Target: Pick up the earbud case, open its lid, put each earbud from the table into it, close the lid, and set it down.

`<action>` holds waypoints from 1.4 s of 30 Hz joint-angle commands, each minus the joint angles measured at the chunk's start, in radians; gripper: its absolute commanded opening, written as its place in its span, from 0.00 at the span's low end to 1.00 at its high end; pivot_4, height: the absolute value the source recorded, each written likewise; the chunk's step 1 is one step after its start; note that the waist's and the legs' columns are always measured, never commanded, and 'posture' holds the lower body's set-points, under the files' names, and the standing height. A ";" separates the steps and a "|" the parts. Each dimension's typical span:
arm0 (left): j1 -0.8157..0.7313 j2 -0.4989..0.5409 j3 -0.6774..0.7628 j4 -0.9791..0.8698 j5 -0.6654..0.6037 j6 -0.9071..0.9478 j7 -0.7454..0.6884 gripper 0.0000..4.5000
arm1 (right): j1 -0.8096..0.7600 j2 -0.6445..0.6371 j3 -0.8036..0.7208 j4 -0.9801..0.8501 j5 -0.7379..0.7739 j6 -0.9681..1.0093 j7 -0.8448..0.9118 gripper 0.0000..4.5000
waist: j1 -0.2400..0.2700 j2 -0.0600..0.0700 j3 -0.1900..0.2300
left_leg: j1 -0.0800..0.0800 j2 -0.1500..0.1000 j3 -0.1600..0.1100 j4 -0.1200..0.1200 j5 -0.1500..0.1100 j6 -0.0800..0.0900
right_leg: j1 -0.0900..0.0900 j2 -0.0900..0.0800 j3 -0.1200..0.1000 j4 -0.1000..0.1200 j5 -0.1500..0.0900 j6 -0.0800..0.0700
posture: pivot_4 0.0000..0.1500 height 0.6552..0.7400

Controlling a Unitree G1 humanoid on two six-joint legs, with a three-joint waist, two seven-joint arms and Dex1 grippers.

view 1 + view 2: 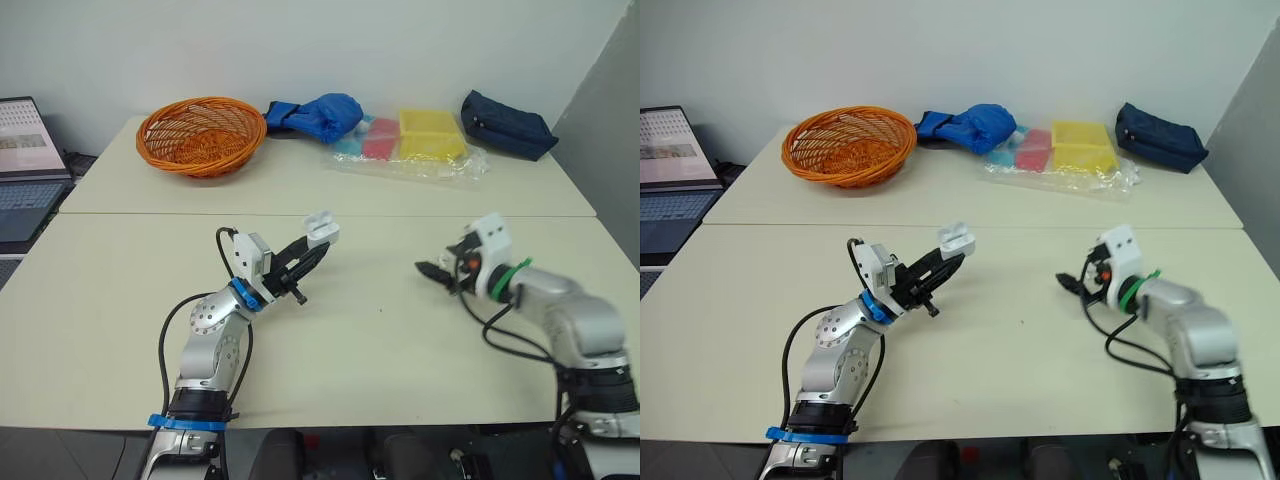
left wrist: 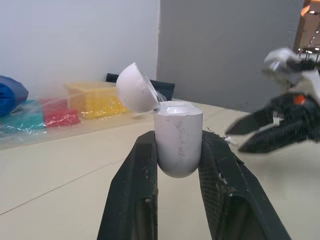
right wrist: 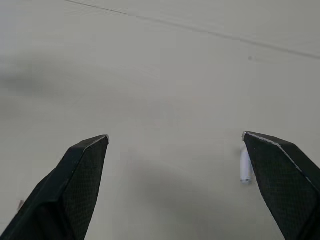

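Note:
My left gripper (image 1: 318,243) is shut on the white earbud case (image 1: 321,232) and holds it above the middle of the table. In the left wrist view the case (image 2: 178,140) stands upright between the two fingers, and its lid (image 2: 135,94) is swung open to one side. At the right, my right gripper (image 1: 432,270) sits low over the table, pointing toward the case. Its fingers are spread wide in the right wrist view, with nothing between them. A small white earbud (image 3: 245,166) lies on the table right beside one fingertip (image 3: 272,160).
Along the back of the far table are an orange wicker basket (image 1: 200,135), a blue bundle (image 1: 322,114), a clear bag with yellow and red boxes (image 1: 428,137) and a dark navy pouch (image 1: 506,125). A laptop (image 1: 25,170) stands off the table's left side.

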 commanded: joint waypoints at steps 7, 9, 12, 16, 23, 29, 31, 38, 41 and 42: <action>-0.031 0.016 0.003 -0.098 -0.005 0.002 0.059 0.17 | -0.044 0.120 -0.050 0.182 -0.150 -0.238 -0.250 1.00 | 0.003 0.000 0.000 | 0.000 -0.001 0.003 0.000 0.000 0.000 | 0.001 -0.001 0.000 -0.003 0.000 0.001 | 1.00 1.00; -0.028 0.022 0.006 -0.105 -0.007 0.003 0.062 0.17 | -0.034 0.146 -0.065 0.192 -0.134 -0.213 -0.262 1.00 | 0.003 0.000 0.000 | -0.001 0.000 0.002 -0.001 0.000 0.000 | 0.000 -0.001 0.000 -0.004 0.000 0.001 | 1.00 1.00; -0.022 0.026 0.003 -0.111 -0.007 0.001 0.065 0.17 | -0.021 0.164 -0.082 0.187 -0.125 -0.184 -0.271 1.00 | 0.003 0.000 0.000 | -0.001 0.000 0.002 -0.002 0.000 0.000 | 0.001 0.000 0.000 -0.004 0.000 0.000 | 1.00 1.00; -0.016 0.031 0.002 -0.116 -0.012 0.002 0.064 0.17 | 0.000 0.211 -0.111 0.150 -0.106 -0.155 -0.294 1.00 | 0.003 0.000 0.000 | -0.001 0.000 0.002 -0.002 0.000 0.000 | 0.001 0.000 0.000 -0.003 0.000 0.000 | 1.00 1.00; -0.031 0.021 -0.008 -0.109 -0.008 0.002 0.069 0.17 | 0.008 0.226 -0.110 0.173 -0.112 -0.164 -0.292 0.63 | 0.002 0.000 0.000 | 0.000 0.000 0.002 -0.001 0.000 0.000 | 0.001 0.000 0.000 -0.002 0.000 0.000 | 1.00 1.00; -0.046 0.018 -0.010 -0.093 -0.009 0.000 0.066 0.17 | -0.021 0.198 -0.099 0.255 -0.132 -0.232 -0.265 0.16 | -0.001 0.000 0.000 | 0.001 0.000 0.002 -0.001 0.000 0.000 | 0.001 0.000 0.000 -0.002 0.000 0.000 | 1.00 1.00; -0.046 0.018 -0.010 -0.083 -0.009 -0.007 0.062 0.17 | -0.022 0.193 -0.088 0.263 -0.133 -0.239 -0.244 0.09 | -0.001 0.000 0.000 | 0.002 0.000 0.002 -0.001 0.000 0.000 | 0.001 0.000 0.000 -0.002 0.000 0.000 | 1.00 1.00; -0.032 0.019 -0.006 -0.061 -0.010 -0.033 0.047 0.17 | 0.014 0.115 -0.041 0.180 -0.091 -0.210 -0.065 0.09 | 0.000 0.000 0.000 | 0.002 0.000 0.002 -0.002 0.000 0.000 | 0.001 0.000 0.000 -0.002 0.000 0.000 | 1.00 1.00; -0.020 0.023 -0.005 -0.062 -0.012 -0.037 0.034 0.17 | 0.047 -0.029 0.000 0.003 0.021 -0.194 0.205 0.09 | 0.001 0.001 0.000 | 0.000 0.000 0.002 -0.002 0.000 0.000 | 0.001 0.000 0.000 -0.003 0.000 0.000 | 1.00 1.00; -0.015 0.026 -0.006 -0.065 -0.016 -0.035 0.027 0.17 | 0.072 -0.119 0.023 -0.054 0.052 -0.179 0.318 0.09 | 0.001 0.001 0.001 | 0.000 0.000 0.002 -0.002 0.000 0.000 | 0.001 0.000 0.000 -0.004 0.000 0.000 | 1.00 1.00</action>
